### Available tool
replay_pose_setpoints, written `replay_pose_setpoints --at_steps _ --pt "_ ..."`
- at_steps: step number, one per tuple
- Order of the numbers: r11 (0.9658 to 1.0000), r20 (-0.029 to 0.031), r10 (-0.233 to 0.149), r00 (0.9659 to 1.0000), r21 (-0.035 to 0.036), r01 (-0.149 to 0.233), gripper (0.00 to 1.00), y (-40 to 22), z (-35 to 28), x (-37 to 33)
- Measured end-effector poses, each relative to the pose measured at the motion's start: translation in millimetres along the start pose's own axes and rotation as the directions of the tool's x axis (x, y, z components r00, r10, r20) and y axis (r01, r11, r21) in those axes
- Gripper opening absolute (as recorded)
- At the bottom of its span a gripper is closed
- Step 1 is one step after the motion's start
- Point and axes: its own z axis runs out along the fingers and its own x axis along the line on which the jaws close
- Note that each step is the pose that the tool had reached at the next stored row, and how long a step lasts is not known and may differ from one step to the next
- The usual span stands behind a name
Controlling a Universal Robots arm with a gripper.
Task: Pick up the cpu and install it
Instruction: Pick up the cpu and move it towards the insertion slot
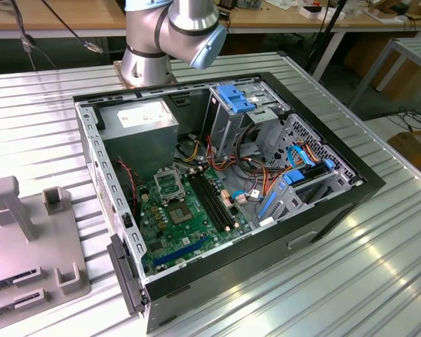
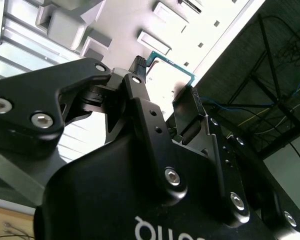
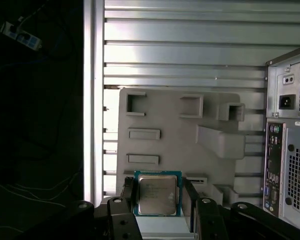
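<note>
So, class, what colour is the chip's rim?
Blue-green, framing the silver chip; clearest in the first wrist view.

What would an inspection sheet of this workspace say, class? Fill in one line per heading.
Surface: ribbed metal table, bright with glare.
Job's things: cpu held over the grey fixture plate; open computer case with its motherboard exposed.
Clutter: odds and ends on the benches behind; power strip and loose cables on the floor.
Grippers: tool shut on the cpu's edges.
Cables: coloured wires bundled inside the case.
Surroundings: wooden benches behind the table; arm's base beside the case.
</note>
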Motion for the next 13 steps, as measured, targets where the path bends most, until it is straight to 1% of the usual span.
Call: replay_pose_setpoints --at_steps 13 --pt "1.0000 0.0001 0.000 1.0000 0.0000 0.000 0.47 -0.1 -0.1 -9.4"
